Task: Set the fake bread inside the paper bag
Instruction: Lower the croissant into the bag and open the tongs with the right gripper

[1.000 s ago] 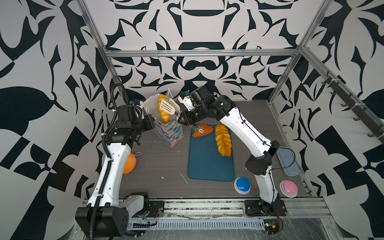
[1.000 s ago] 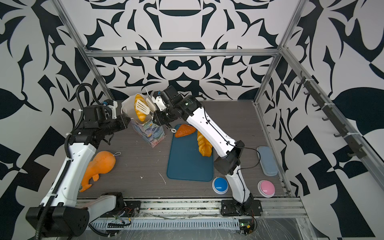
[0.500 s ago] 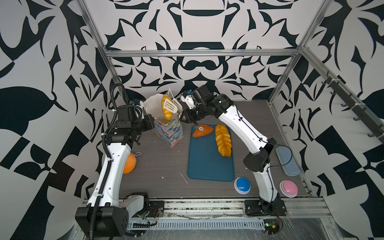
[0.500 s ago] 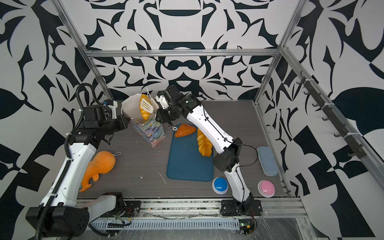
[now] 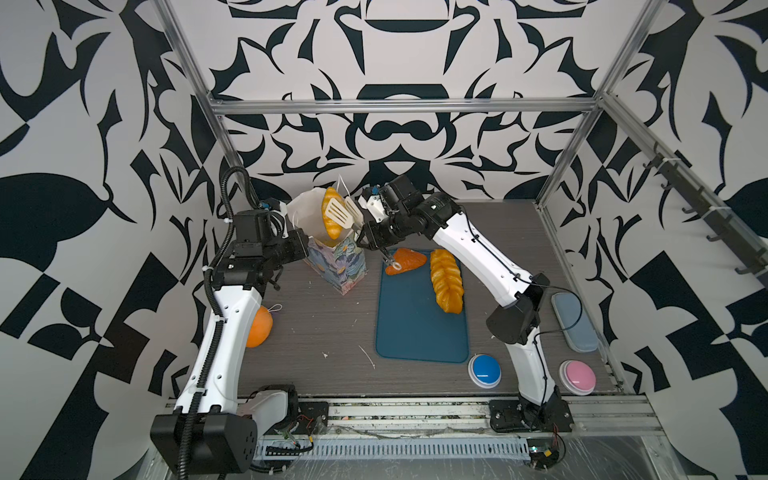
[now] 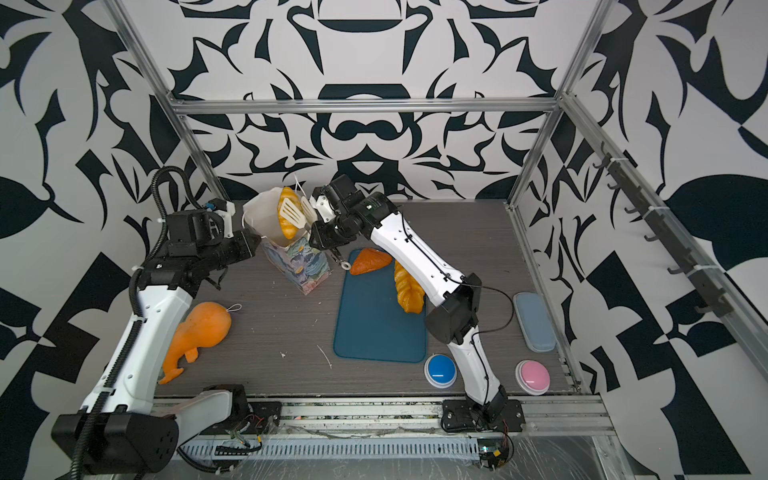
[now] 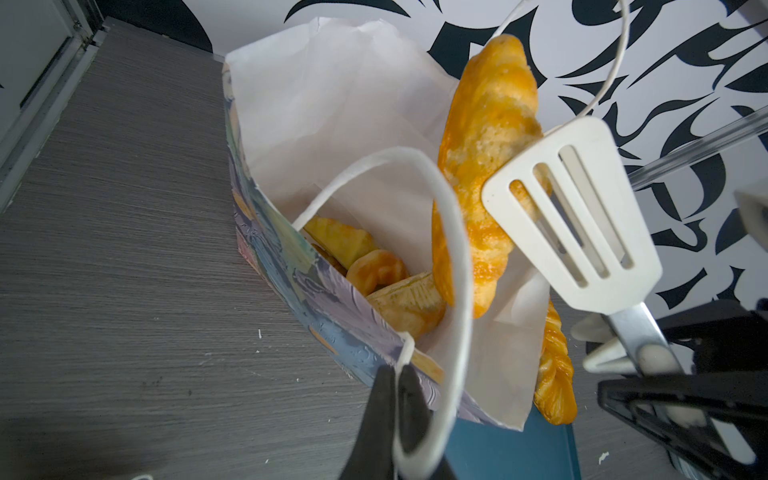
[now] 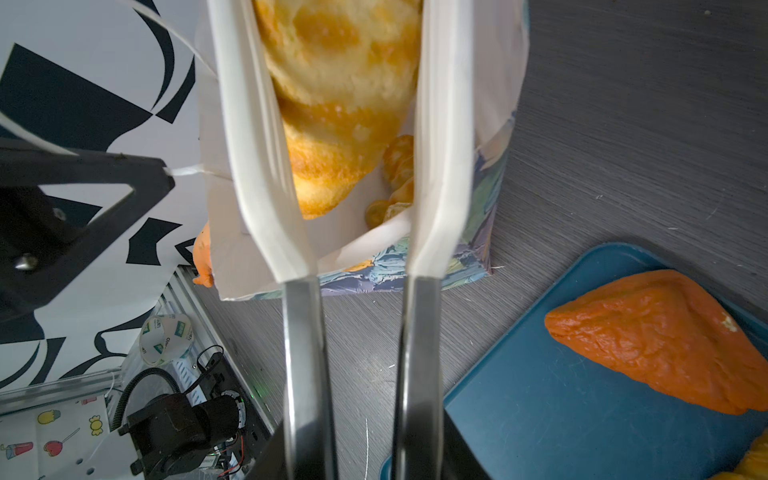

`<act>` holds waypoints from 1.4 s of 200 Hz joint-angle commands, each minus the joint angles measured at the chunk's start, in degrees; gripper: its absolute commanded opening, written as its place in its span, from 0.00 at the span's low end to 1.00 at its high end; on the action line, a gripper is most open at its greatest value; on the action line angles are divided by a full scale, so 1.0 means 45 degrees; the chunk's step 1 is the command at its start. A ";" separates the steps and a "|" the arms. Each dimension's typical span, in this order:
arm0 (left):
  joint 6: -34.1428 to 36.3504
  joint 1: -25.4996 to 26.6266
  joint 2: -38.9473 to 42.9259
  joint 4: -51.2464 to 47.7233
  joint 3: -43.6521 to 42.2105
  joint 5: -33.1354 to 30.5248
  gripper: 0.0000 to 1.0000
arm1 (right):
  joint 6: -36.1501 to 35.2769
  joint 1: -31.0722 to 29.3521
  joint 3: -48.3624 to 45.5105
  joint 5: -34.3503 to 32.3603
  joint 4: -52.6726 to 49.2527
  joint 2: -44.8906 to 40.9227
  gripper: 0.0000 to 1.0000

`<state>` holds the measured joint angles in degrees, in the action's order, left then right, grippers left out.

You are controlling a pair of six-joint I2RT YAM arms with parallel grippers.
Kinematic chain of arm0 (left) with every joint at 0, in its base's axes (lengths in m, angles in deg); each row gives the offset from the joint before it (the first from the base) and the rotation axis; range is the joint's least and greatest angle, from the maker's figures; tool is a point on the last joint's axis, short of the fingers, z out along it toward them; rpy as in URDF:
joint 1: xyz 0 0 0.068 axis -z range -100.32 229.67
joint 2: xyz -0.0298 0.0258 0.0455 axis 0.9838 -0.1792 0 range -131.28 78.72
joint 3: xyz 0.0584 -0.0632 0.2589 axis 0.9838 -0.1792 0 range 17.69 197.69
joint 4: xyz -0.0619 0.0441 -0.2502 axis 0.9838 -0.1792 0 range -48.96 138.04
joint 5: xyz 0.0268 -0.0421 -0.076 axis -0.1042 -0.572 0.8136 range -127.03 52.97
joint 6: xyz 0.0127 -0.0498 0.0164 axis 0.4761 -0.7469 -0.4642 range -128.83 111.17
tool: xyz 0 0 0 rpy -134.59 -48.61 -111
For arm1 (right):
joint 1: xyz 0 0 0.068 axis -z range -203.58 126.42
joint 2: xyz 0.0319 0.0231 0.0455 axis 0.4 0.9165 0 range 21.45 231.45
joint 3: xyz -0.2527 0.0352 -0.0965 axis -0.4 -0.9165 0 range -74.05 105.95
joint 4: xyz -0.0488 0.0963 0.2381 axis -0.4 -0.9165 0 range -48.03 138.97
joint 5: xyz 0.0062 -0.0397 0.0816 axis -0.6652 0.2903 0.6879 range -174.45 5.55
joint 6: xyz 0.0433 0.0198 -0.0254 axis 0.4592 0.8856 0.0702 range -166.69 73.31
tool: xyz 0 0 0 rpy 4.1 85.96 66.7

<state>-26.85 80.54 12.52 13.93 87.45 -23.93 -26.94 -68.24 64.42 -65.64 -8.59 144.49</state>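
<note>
The paper bag (image 5: 338, 266) (image 6: 299, 266) stands upright left of the mat, its mouth held wide. My left gripper (image 7: 397, 374) is shut on its near white string handle (image 7: 453, 232). My right gripper (image 5: 365, 232) (image 8: 361, 457) holds white-bladed tongs (image 7: 573, 232) (image 8: 440, 166). A golden croissant (image 5: 331, 216) (image 7: 486, 166) hangs between the blades, its lower end inside the bag mouth. Several pastries (image 7: 374, 270) lie in the bag. An orange triangle (image 5: 405, 261) (image 8: 665, 332) and a braided loaf (image 5: 446, 280) rest on the mat.
A blue mat (image 5: 419, 328) covers the table's middle. Blue (image 5: 484, 370) and pink (image 5: 577, 376) buttons sit at the front right, with a grey-blue case (image 5: 575, 320) by the right rail. A smooth orange gourd-shaped toy (image 6: 199, 332) lies by my left arm.
The tongs and croissant have shifted only slightly over the bag mouth. My left gripper has kept its hold on the handle without moving.
</note>
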 commanded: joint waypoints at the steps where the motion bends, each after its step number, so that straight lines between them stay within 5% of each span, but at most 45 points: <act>1: -0.0011 -0.0055 -0.0039 -0.0124 -0.0071 0.0077 0.00 | 0.0142 -0.0094 0.0001 0.0215 0.0513 -0.0954 0.42; 280: -0.0036 -0.0055 -0.0018 -0.0099 -0.0091 0.0156 0.00 | -0.0258 -0.0186 0.1525 -0.0156 -0.0363 -0.0937 0.54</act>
<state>-26.85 80.47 12.52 13.96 87.45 -23.73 -27.35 -68.75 68.51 -66.21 -13.03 142.02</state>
